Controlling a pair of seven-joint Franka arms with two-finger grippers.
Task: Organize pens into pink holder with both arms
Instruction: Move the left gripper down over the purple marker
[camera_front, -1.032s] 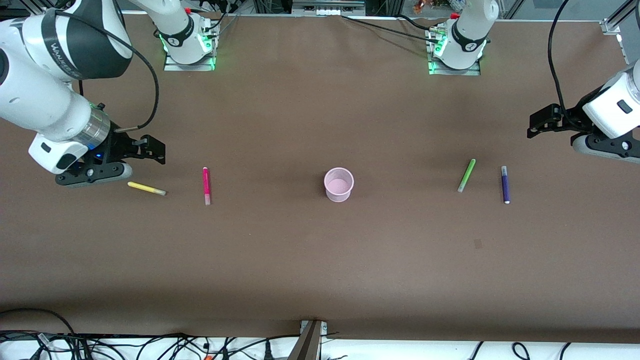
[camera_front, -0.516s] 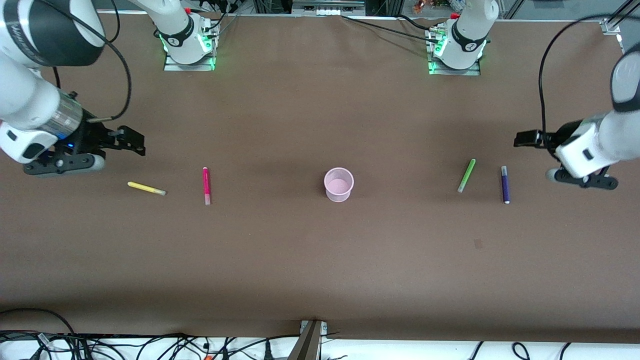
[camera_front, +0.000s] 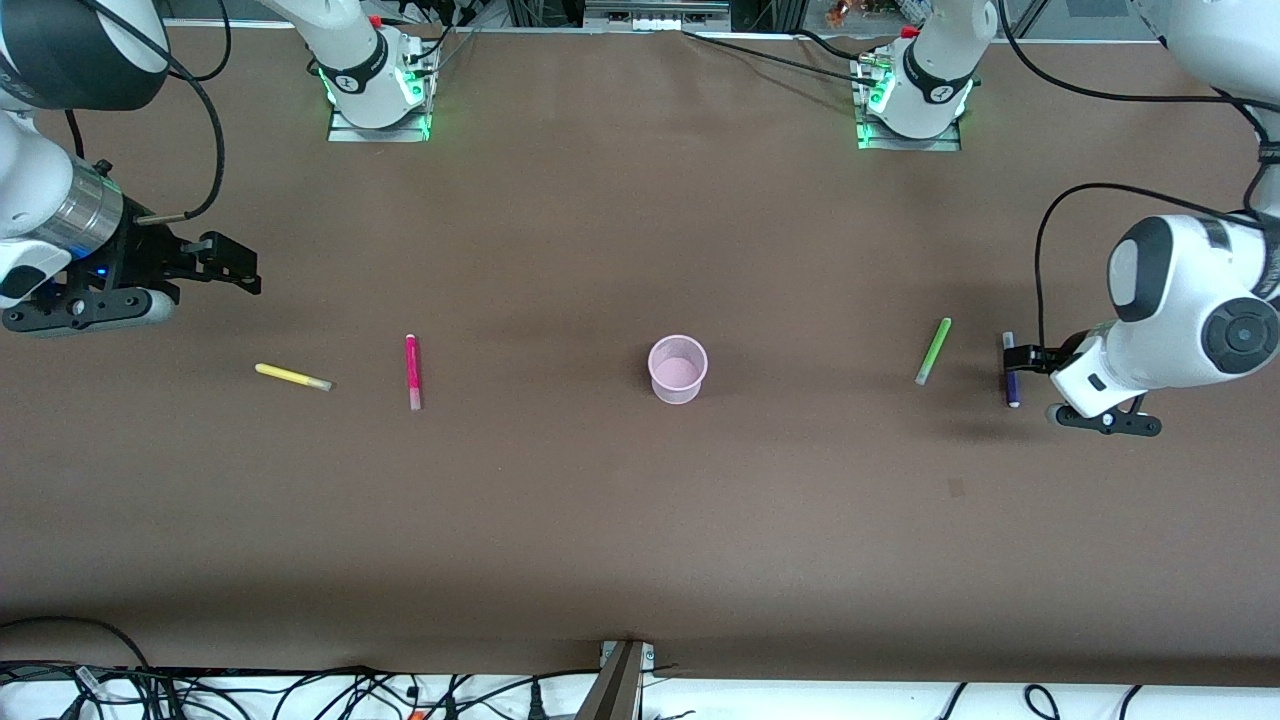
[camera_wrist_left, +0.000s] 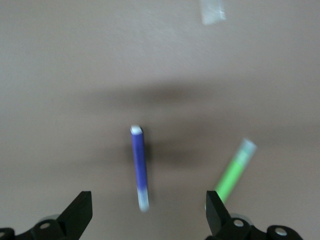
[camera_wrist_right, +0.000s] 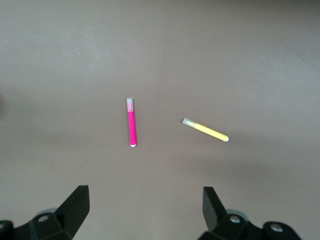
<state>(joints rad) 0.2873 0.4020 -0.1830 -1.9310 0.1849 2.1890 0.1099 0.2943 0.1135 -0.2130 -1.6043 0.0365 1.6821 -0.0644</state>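
at the middle of the brown table (camera_front: 640, 520) stands the pink holder (camera_front: 678, 369), upright, its mouth facing up and no pen in it. all four pens lie flat on the table, two toward each end. toward the right arm's end from the holder lies the magenta-pink pen (camera_front: 412, 371), well apart from the holder, and farther along toward that end lies the yellow pen (camera_front: 292, 377), set at a slant; both sit about as near to the front camera as the holder. toward the left arm's end from the holder lies the lime green pen (camera_front: 933, 351), tilted, and just past it the dark purple pen (camera_front: 1010, 370). the left gripper (camera_front: 1012, 358) is low over the dark purple pen, well away from the holder; in the left wrist view its fingers (camera_wrist_left: 80, 212) stand wide apart with the purple pen (camera_wrist_left: 140, 167) between them and nothing gripped, the green pen (camera_wrist_left: 234, 171) lying off toward one finger. the right gripper (camera_front: 235, 272) hangs in the air at the right arm's end, well away from the holder and over bare table short of the yellow pen; its fingers (camera_wrist_right: 76, 203) are spread wide and hold nothing, and its wrist view looks down on the magenta-pink pen (camera_wrist_right: 132, 122) and the yellow pen (camera_wrist_right: 206, 130).
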